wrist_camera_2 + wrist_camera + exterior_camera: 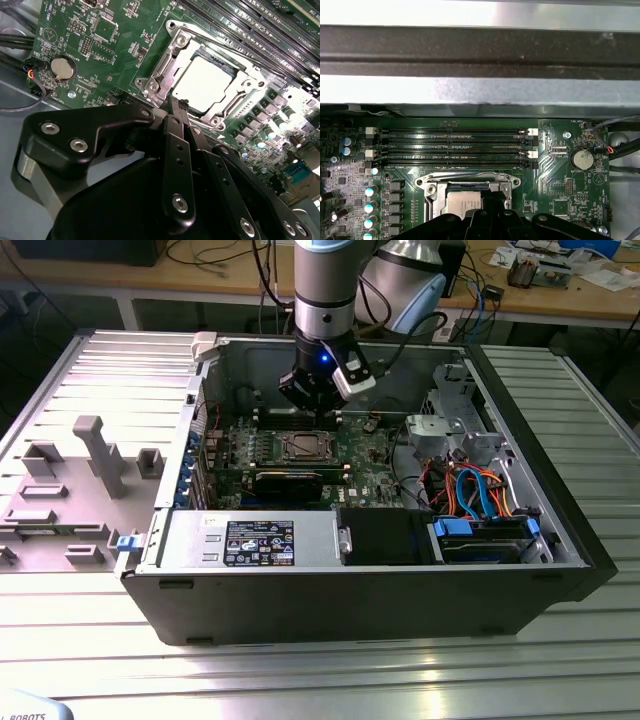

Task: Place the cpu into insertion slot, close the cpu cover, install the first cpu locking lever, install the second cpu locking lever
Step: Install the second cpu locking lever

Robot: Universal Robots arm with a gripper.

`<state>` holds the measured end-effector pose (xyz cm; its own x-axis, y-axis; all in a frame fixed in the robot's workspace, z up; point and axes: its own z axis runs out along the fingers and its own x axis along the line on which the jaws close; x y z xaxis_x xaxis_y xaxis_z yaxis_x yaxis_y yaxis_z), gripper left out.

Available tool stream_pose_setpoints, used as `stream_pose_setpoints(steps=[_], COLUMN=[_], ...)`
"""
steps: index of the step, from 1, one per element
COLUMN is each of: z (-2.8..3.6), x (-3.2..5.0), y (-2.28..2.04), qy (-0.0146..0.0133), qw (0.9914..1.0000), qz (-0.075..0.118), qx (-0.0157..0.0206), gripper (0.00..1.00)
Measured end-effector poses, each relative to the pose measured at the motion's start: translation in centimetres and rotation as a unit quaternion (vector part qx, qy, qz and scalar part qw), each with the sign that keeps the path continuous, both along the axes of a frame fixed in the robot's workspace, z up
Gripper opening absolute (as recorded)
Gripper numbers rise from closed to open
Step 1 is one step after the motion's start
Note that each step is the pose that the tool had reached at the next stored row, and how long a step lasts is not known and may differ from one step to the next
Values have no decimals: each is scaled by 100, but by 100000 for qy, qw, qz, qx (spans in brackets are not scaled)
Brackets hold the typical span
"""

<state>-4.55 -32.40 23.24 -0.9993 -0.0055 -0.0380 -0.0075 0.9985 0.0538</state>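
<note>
While gripper, fingers pinched together and empty, is hovering at insertion slot edge, cpu is sitting under cpu cover; levers probably needing slow, straight pressing.

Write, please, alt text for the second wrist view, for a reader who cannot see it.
The black gripper, its fingers shut, hovers at the edge of the insertion slot on a green motherboard. The cpu lies in the slot with the silver cpu cover closed around it. A round coin battery sits nearby.
</note>
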Motion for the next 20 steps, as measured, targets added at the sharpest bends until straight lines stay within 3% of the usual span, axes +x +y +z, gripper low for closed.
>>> stream_pose_setpoints(steps=[6, 11, 17, 20], z=[0, 2, 100, 115], x=[0, 0, 0, 0], y=[-7, -64, -69, -87], qy=[3, 0, -4, -2], qw=[100000, 100000, 100000, 100000], qz=[16, 2, 0, 0], qx=[15, 13, 19, 17], gripper=[11, 11, 11, 11])
